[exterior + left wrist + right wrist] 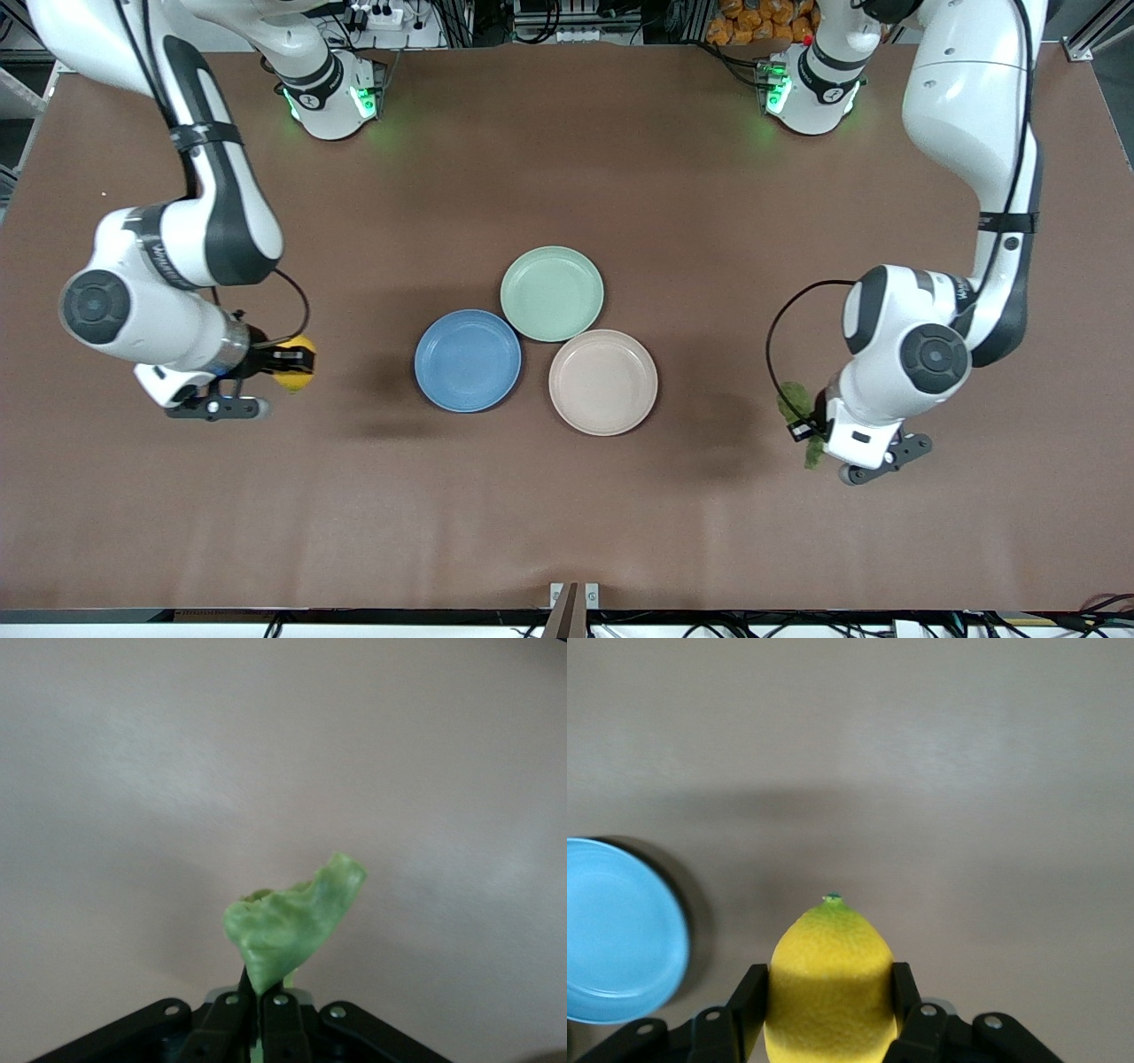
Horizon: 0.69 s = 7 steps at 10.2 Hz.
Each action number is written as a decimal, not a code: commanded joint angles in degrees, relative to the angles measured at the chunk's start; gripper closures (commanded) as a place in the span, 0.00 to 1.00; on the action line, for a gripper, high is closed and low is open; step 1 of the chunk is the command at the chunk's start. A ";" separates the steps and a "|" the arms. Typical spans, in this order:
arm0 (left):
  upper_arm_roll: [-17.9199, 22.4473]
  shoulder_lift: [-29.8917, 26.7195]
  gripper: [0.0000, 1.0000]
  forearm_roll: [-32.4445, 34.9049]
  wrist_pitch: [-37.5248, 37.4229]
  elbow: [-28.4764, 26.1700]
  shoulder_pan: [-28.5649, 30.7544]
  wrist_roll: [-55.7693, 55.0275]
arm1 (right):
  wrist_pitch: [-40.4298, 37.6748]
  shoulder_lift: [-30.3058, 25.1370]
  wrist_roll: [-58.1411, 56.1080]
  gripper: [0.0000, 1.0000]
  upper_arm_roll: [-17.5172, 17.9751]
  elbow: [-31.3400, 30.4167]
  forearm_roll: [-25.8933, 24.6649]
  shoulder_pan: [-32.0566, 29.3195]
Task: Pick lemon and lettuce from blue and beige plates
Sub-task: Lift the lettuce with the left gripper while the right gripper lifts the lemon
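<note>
My right gripper (pixel 292 359) is shut on the yellow lemon (pixel 297 365) and holds it above bare table toward the right arm's end, beside the blue plate (pixel 468 361). In the right wrist view the lemon (pixel 830 979) sits between both fingers (pixel 747 1001), with the blue plate (pixel 620 930) at the edge. My left gripper (pixel 808 430) is shut on the green lettuce leaf (pixel 797 406) and holds it above bare table toward the left arm's end, apart from the beige plate (pixel 603 382). In the left wrist view the lettuce (pixel 292 921) sticks out of the closed fingers (pixel 229 1014). Both plates are empty.
A pale mint-green plate (pixel 552 293), also empty, touches the blue and beige plates and lies farther from the front camera than both. The brown table (pixel 567 514) spreads wide around the three plates.
</note>
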 commanded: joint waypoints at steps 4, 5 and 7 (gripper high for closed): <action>-0.72 -3.56 0.00 0.71 -0.68 -5.57 2.12 3.87 | 2.45 -8.18 -5.45 0.78 0.15 -12.35 -4.17 -6.56; -0.81 -5.75 0.00 0.71 -0.68 -8.38 2.29 3.87 | 6.12 -8.62 -5.45 0.78 0.15 -15.77 -4.17 -7.18; -0.90 -11.45 0.00 0.45 -0.60 -14.97 2.64 3.87 | 14.03 -8.71 -5.45 0.78 0.15 -21.93 -4.17 -8.15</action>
